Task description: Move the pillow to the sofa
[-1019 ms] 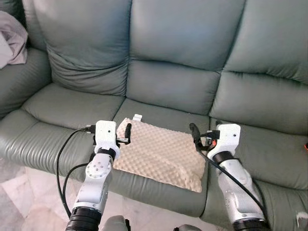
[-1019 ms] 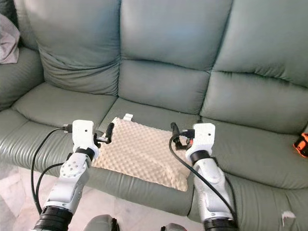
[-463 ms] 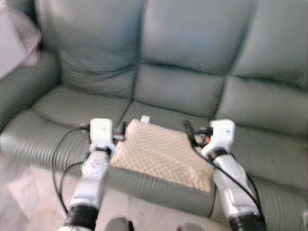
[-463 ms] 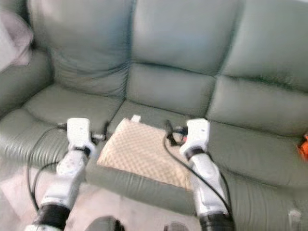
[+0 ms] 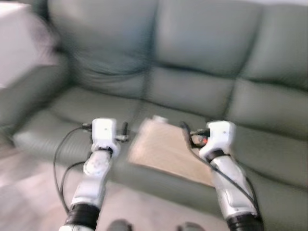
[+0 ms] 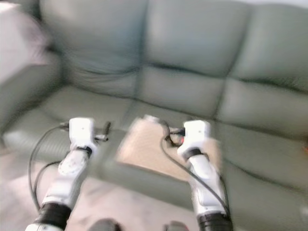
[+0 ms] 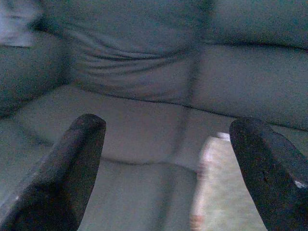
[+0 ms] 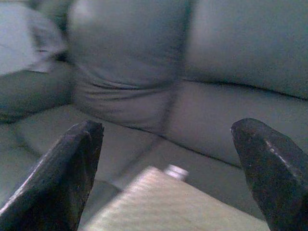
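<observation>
The beige dimpled pillow (image 5: pixel 166 151) lies flat on the front of the grey-green sofa's (image 5: pixel 202 53) middle seat. The head views are blurred. My left gripper (image 5: pixel 124 131) hovers a short way off the pillow's left edge. In the left wrist view its two black fingers (image 7: pixel 72 168) stand wide apart with nothing between them, and the pillow (image 7: pixel 226 192) lies off to one side. My right gripper (image 5: pixel 185 131) is over the pillow's right part. Its fingers (image 8: pixel 57 178) are spread wide, and the pillow (image 8: pixel 192 204) lies below them, apart from them.
A pale crumpled cloth (image 5: pixel 21 48) lies on the sofa's left armrest. Light tiled floor (image 5: pixel 29 192) runs in front of the sofa at the lower left. Black cables (image 5: pixel 62 163) loop from my left arm.
The whole picture has slid to the right and blurred, so the camera is turning left. The pillow stays on the seat. My left gripper now stands apart from the pillow's edge.
</observation>
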Tool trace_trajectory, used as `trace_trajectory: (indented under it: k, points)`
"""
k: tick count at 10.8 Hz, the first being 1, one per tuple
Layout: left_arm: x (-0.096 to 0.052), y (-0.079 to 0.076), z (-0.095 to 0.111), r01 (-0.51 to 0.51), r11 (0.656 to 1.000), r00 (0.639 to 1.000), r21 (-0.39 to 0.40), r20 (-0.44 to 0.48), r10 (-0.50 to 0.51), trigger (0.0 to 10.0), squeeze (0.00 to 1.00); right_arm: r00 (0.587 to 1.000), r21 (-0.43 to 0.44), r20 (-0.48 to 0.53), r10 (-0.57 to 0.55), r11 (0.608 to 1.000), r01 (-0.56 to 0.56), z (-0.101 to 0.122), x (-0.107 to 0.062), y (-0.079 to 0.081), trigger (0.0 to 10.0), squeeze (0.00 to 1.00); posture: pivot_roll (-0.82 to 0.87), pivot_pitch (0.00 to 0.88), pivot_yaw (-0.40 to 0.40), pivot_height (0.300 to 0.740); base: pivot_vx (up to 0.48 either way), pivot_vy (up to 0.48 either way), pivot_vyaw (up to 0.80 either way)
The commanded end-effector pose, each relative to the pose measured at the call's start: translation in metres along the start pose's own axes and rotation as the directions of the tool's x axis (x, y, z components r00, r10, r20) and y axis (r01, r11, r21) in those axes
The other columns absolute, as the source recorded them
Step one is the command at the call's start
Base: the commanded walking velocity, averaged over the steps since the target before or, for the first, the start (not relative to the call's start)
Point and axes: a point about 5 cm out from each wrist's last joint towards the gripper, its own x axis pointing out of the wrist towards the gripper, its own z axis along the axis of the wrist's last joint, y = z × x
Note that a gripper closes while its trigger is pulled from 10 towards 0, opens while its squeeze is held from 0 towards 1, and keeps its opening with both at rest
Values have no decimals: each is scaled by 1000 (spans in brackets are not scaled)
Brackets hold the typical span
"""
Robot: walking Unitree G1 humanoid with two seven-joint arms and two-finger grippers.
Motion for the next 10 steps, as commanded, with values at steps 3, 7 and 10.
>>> trace_trajectory:
  k: [3, 7, 10]
  points:
    - [-1, -8, -4, 23, 1000, 1000, 7, -16, -23, 10000, 0, 1000, -12, -5, -5, 1000, 5, 0, -1, -4, 10000, 0, -36, 0, 3, 740, 0, 480, 800]
    - [1, -9, 2, 13, 999, 1000, 32, 20, -13, 10000, 0, 1000, -49, 17, -22, 999, 23, 4, 2, -8, 10000, 0, -37, 0, 5, 740, 0, 442, 800]
    - [4, -13, 10, -3, 999, 998, 45, 60, 1, 10000, 0, 1000, -53, 26, 1, 999, 0, 7, 6, -3, 10000, 0, -27, 0, 5, 740, 0, 0, 800]
